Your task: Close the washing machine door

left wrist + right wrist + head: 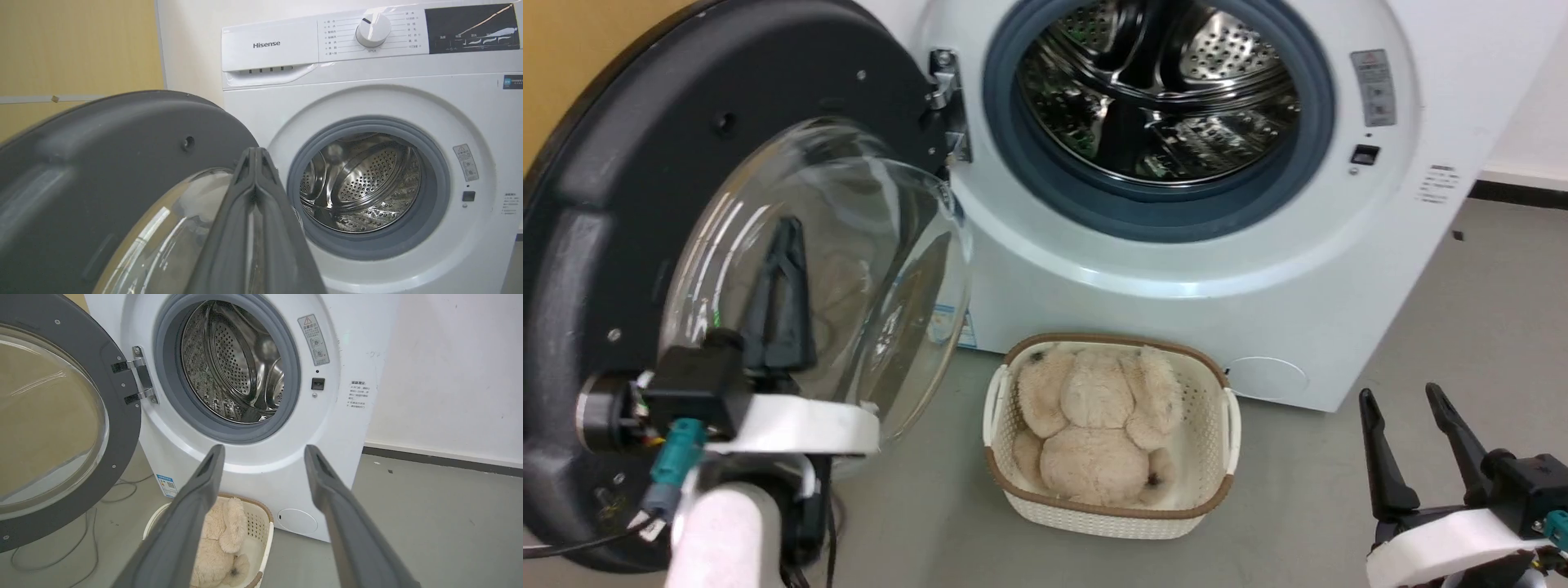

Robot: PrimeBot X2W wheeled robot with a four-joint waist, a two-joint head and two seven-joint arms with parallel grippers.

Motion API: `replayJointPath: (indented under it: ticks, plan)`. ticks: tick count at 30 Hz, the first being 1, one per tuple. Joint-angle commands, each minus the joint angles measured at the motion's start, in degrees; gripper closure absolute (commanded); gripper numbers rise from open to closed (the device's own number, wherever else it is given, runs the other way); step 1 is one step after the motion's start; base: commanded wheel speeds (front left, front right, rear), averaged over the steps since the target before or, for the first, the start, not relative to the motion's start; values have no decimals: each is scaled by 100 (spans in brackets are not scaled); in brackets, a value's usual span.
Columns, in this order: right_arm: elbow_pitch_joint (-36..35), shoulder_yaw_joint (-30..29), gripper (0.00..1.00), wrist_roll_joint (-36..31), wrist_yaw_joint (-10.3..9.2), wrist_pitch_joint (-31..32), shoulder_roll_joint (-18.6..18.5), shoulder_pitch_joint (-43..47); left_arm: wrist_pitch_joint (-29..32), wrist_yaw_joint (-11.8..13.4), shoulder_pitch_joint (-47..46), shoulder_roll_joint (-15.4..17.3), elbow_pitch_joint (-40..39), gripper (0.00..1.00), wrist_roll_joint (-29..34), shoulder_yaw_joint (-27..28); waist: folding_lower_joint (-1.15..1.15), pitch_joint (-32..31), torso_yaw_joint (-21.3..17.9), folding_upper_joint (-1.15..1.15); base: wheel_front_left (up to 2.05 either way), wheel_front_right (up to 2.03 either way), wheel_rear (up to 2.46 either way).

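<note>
The washing machine stands with its round opening bare, showing the steel drum and grey gasket. The washing machine door is swung wide open to the left on its hinge, its inner side and glass bowl towards me. My left gripper is shut with nothing in it, its fingers lying over the bowl; whether they touch it I cannot tell. My right gripper hangs open at the lower right, well away from the door.
A white woven basket with a beige plush toy sits on the grey floor just below the opening. Cables lie on the floor under the door. A white wall with a dark baseboard runs to the right.
</note>
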Motion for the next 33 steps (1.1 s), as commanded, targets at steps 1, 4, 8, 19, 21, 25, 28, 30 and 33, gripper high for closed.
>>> replayJointPath:
  ticks: [1, 4, 8, 19, 21, 25, 28, 30, 33]
  plan:
    - [-21, -40, 0, 62, 2, -65, 10, -26, -68, -39, -191, 49, -102, 100, -73, 74, -1, 22, 105, 0, 0, 0, 0]
    - [-24, -75, 0, 90, 2, -100, 10, -24, -104, -126, -370, 55, -181, 100, -225, 270, -1, 40, 230, 0, 0, 0, 0]
    - [-28, -136, 0, 128, 2, -148, 11, -18, -152, -293, -610, 57, -235, 100, -430, 570, -1, 62, 397, 0, 0, 0, 0]
    - [-2, -241, 0, 221, 2, -280, 13, -17, -284, -575, -1092, 105, -158, 100, -1303, 1391, -1, 129, 824, 0, 0, 0, 0]
    - [6, -244, 0, 228, 2, -304, 14, -30, -298, -595, -1124, 174, -70, 100, -1515, 1537, -1, 153, 884, 0, 0, 0, 0]
    - [30, -259, 0, 238, 3, -352, 15, -62, -123, -594, -1224, 203, 137, 100, -2165, 1926, -1, 203, 1001, 0, 0, 0, 0]
    - [42, -270, 0, 245, 3, -388, 15, -94, 10, -556, -1297, 252, 300, 100, -2612, 2252, -1, 247, 1084, 0, 0, 0, 0]
    - [50, -277, 0, 250, 3, -412, 16, -112, 126, -521, -1322, 260, 443, 100, -2916, 2447, -1, 274, 1137, 0, 0, 0, 0]
    - [57, -297, 0, 260, 3, -447, 16, -131, 340, -458, -1363, 250, 694, 100, -3398, 2715, -1, 306, 1213, 0, 0, 0, 0]
